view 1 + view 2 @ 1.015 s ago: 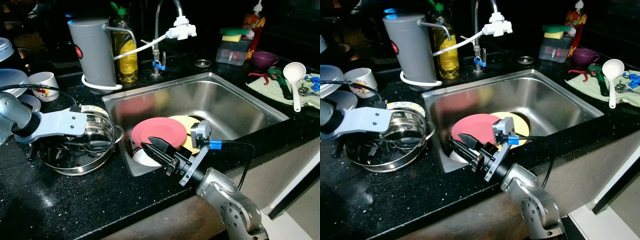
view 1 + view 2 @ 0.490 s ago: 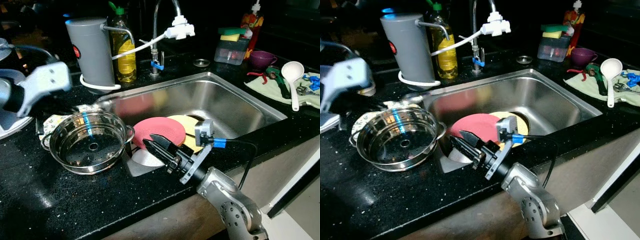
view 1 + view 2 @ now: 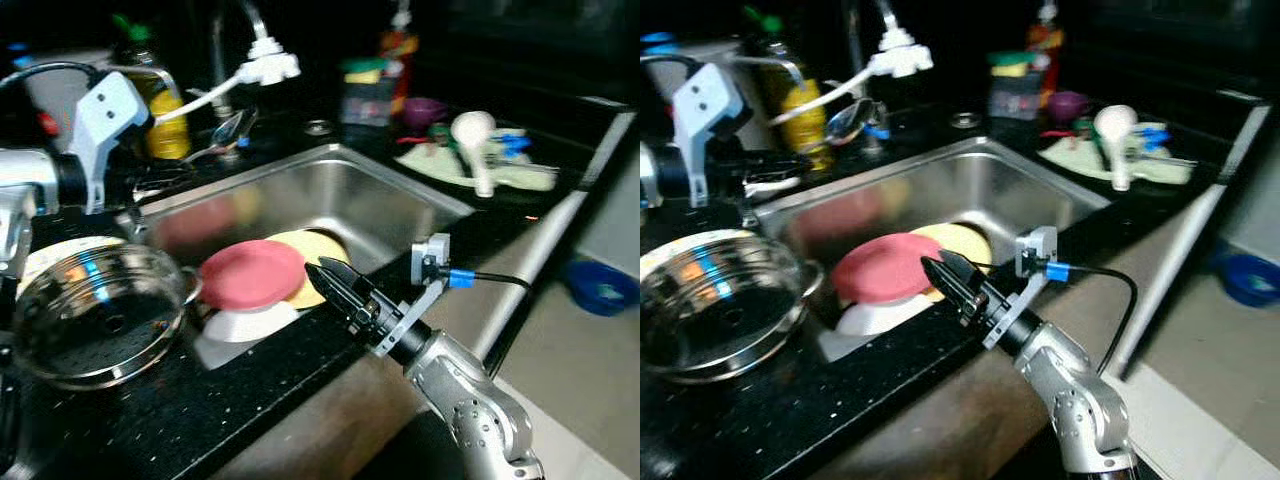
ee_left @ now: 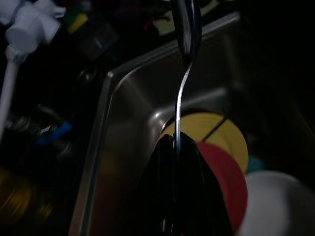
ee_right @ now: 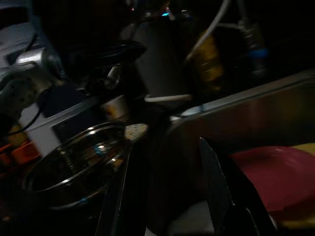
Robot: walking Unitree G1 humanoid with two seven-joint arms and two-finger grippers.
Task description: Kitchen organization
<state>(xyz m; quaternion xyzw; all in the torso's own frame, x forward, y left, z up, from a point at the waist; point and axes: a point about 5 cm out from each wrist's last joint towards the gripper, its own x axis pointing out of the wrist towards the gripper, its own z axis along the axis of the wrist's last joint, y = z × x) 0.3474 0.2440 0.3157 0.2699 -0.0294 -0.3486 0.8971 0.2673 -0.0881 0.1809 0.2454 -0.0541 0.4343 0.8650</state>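
Change: left arm is lifting clear of the pot [image 3: 90,315]; 1 s ago its claw was down inside the pot, now it is hovering above the tabletop [image 3: 250,400] beside the sink [image 3: 400,205]. Camera is also swinging, so the whole-scene shift is no move of the things.
Left claw [image 3: 150,180]: fingers pressed together, pinching a thin metal utensil, prob. a spoon [image 4: 183,73], by its handle; bowl end is pointing out over the sink in the wrist view.
Right claw [image 3: 335,285]: fingers spread w/ nothing between them, hanging over the sink's near edge, just beside the plates.
Pot: sitting on the tabletop by the sink's left rim, inside looking empty apart from its perforated base.
Plates: red plate [image 3: 250,275] is lying on a yellow plate [image 3: 318,250] and a white plate [image 3: 245,322] in the sink.
Meaning for task: judged, the utensil is coming out of the pot and is being carried off for sorting; drop-off spot cannot be told. Pot and plates are not yet handled.
Risk: thin handle may be slipping or twisting in the pinch.
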